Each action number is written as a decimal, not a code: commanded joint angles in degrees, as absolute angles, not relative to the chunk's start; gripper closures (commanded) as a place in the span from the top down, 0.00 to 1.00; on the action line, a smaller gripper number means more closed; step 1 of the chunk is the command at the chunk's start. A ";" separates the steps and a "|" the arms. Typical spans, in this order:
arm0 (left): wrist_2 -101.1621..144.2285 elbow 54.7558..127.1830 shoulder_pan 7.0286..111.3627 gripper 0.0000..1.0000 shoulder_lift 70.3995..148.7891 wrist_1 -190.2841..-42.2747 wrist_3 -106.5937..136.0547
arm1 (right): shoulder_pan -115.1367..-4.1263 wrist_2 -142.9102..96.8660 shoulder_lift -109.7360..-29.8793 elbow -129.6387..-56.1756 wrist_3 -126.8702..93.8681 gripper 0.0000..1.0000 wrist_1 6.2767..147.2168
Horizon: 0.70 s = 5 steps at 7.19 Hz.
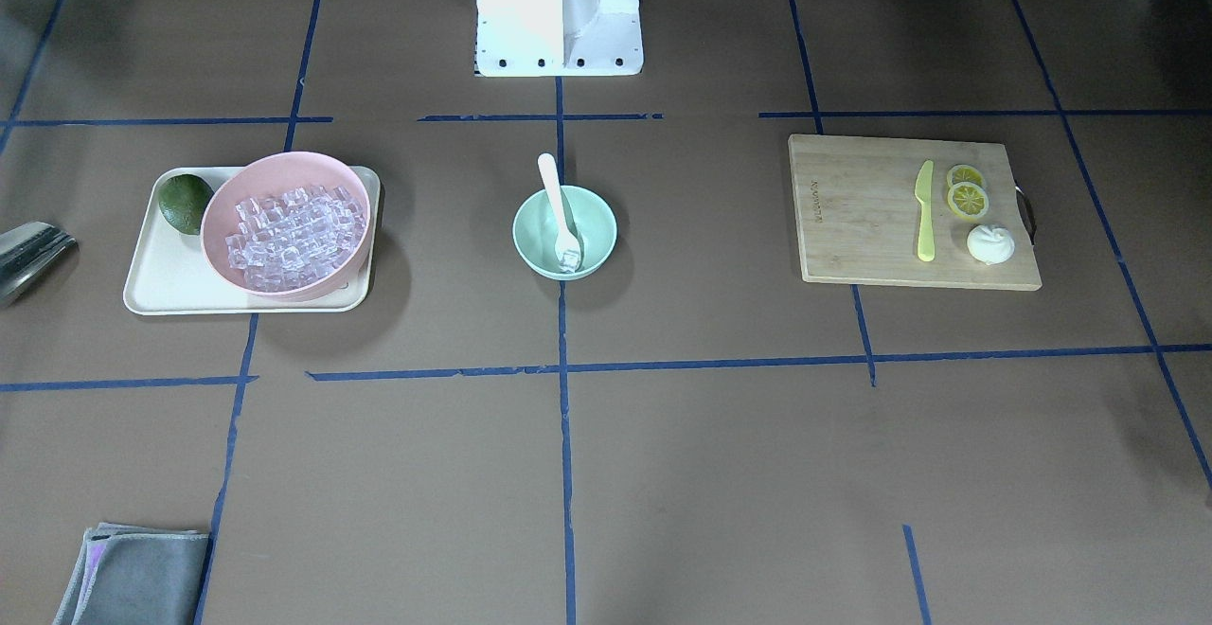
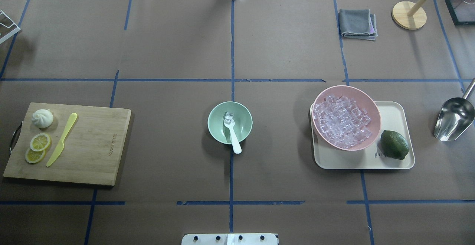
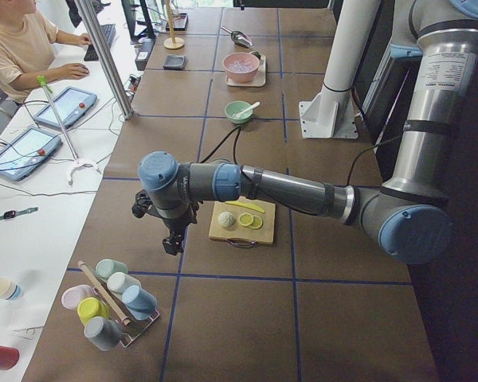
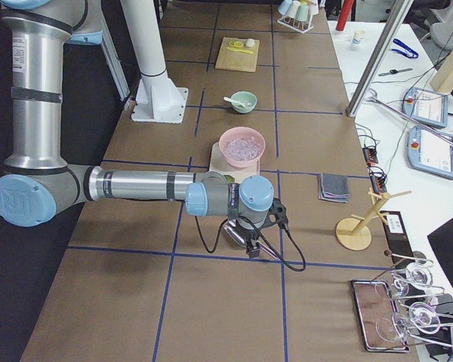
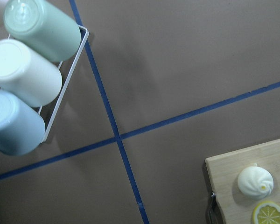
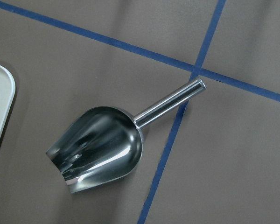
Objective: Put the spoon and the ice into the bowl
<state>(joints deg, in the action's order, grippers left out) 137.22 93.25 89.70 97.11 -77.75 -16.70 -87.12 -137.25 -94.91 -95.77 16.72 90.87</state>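
Observation:
The pale mint-green bowl (image 2: 214, 123) stands at the table's middle, also in the front view (image 1: 530, 227). The white spoon (image 2: 235, 142) lies in it, scoop down in the bowl and handle over the rim toward the robot (image 1: 552, 185). A clear ice cube (image 2: 229, 117) sits on the scoop. More ice (image 2: 341, 124) fills the pink bowl (image 2: 374, 108). My left gripper (image 3: 172, 243) hangs past the cutting board's end, near a cup rack; I cannot tell if it is open. My right gripper (image 4: 252, 249) hangs over a metal scoop; I cannot tell if it is open.
A bamboo cutting board (image 2: 96, 144) holds a yellow-green knife (image 2: 61, 140), lemon slices (image 2: 40, 141) and a white bun (image 2: 42, 118). A cream tray (image 2: 393, 113) carries the pink bowl and an avocado (image 2: 394, 144). A metal scoop (image 2: 453, 118), a grey cloth (image 2: 357, 23) and a cup rack (image 3: 111, 302) stand around.

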 commanded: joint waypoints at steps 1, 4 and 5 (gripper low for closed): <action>137.11 93.34 89.56 1.00 94.24 -77.78 -16.52 | -87.36 -137.20 -93.34 -96.06 17.66 1.00 95.35; 137.02 91.15 89.39 1.00 91.06 -84.11 -16.96 | -87.36 -136.58 -94.13 -96.07 17.67 1.00 94.75; 136.85 91.23 89.47 1.00 90.97 -84.02 -17.14 | -87.36 -136.58 -94.22 -95.89 17.67 1.00 94.66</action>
<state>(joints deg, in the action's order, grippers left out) 136.97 91.47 89.45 91.34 -83.47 -16.97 -87.40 -136.62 -94.14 -96.08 17.69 94.82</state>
